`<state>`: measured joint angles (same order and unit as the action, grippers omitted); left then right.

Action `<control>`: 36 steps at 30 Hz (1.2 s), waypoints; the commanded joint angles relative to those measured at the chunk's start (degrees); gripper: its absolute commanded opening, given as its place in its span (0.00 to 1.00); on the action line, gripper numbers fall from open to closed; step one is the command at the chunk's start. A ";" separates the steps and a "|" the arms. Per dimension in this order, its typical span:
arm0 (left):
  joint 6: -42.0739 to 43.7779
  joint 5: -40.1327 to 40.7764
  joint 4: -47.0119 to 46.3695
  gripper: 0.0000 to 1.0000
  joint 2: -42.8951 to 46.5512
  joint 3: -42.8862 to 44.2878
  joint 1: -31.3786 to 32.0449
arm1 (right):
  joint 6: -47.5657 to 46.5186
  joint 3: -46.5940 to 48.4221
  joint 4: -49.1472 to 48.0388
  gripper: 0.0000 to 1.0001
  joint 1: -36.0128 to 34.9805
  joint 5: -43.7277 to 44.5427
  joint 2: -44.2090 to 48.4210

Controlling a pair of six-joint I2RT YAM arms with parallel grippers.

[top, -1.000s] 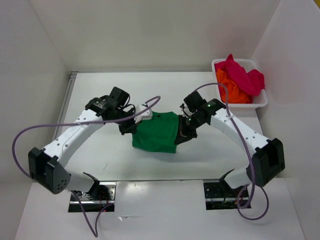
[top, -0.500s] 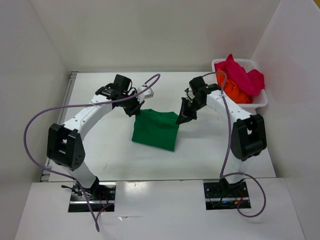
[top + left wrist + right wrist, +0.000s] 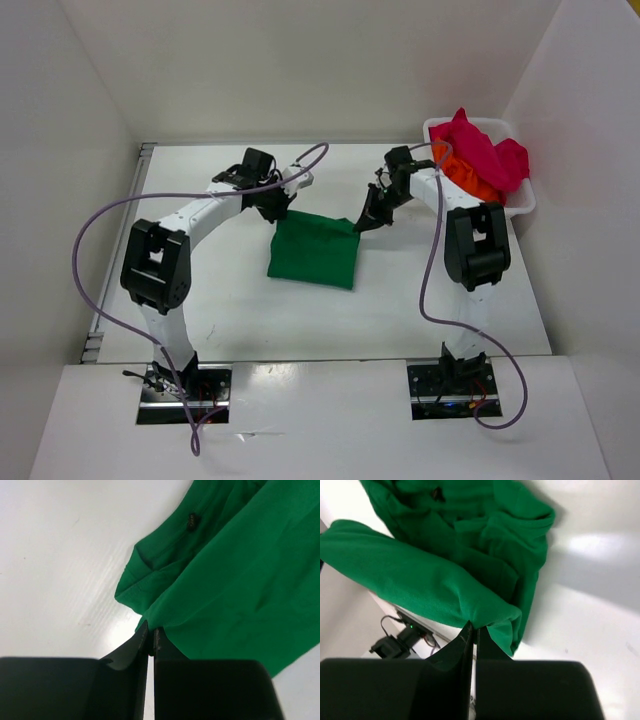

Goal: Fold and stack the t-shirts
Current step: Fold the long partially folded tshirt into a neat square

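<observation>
Currently left gripper (image 3: 277,213) and right gripper (image 3: 364,224) each pinch tight on upper corners of green t-shirt (image 3: 313,255), frame center; orange t-shirt (image 3: 466,186) and magenta-red t-shirt (image 3: 485,148) sit in basket (image 3: 521,203), upper right.

Matt cloth green t-shirt (image 3: 312,255), apparently glossy table (image 3: 400,290)

Shirt dragged outward
Left gripper (image 3: 279,215) and right gripper (image 3: 362,224) have moved farther out, green t-shirt (image 3: 313,252) trailing behind them.

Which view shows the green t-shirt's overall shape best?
Top external: the whole green t-shirt is folded, its far edge held up off the table, left gripper and right gripper at its far corners. Each wrist view shows the pinched corner and only part of the rest up close.
</observation>
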<state>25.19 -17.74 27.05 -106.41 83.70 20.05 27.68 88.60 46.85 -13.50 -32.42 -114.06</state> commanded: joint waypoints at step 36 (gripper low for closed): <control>0.22 0.25 1.70 0.77 -8.53 8.66 2.98 | -0.88 0.17 -20.75 0.00 -7.51 23.45 -4.32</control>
<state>27.79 -16.16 31.29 -111.04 89.56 25.54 27.33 85.17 28.25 -21.34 -12.01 -117.95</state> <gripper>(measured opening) 0.775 0.001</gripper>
